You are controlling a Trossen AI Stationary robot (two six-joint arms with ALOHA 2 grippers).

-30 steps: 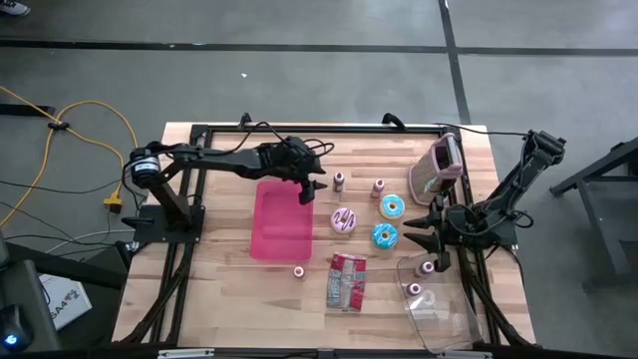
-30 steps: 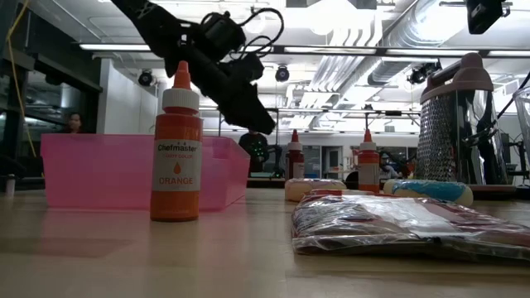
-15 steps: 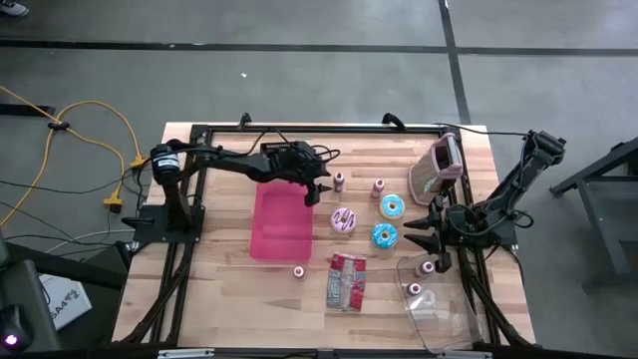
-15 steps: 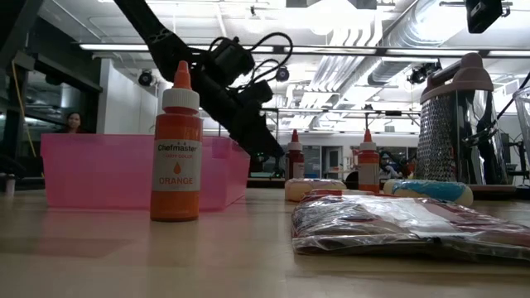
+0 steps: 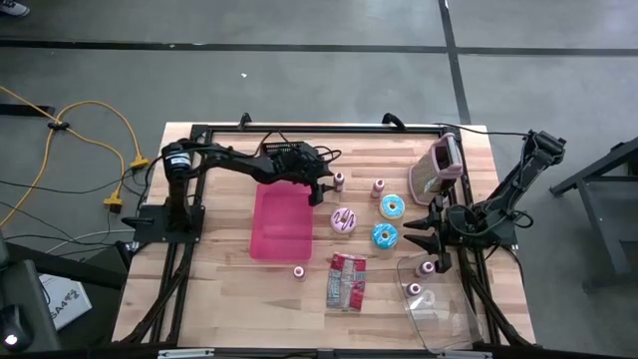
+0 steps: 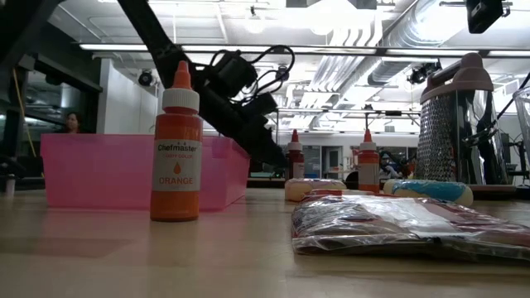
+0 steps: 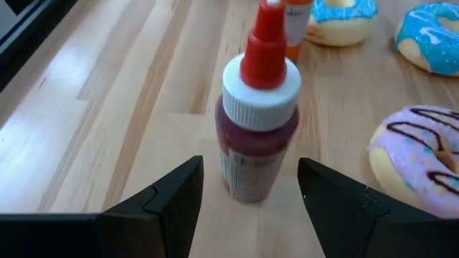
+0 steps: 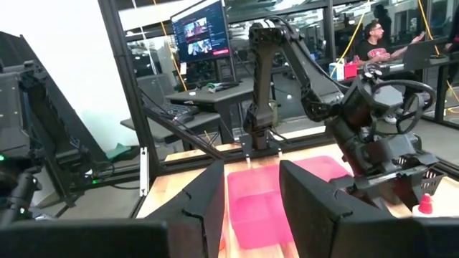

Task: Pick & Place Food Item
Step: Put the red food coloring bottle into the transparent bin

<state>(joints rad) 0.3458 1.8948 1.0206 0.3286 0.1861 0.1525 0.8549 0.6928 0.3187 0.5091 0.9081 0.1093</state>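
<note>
Pink translucent plastic bin (image 5: 280, 223) sits on the wooden table (image 5: 219, 269), the landmark for all else. Just right of its far corner, the left gripper (image 7: 247, 190) hangs low with fingers spread wide on either side of a small red-capped bottle of dark red colouring (image 7: 258, 129), not yet gripping it. Right of the bin lies a pink chocolate-striped doughnut (image 5: 345, 220), then two blue-iced doughnuts (image 5: 388, 221). Farthest right of the bin, the right gripper (image 5: 417, 226) waits, fingers partly apart, holding nothing.
</note>
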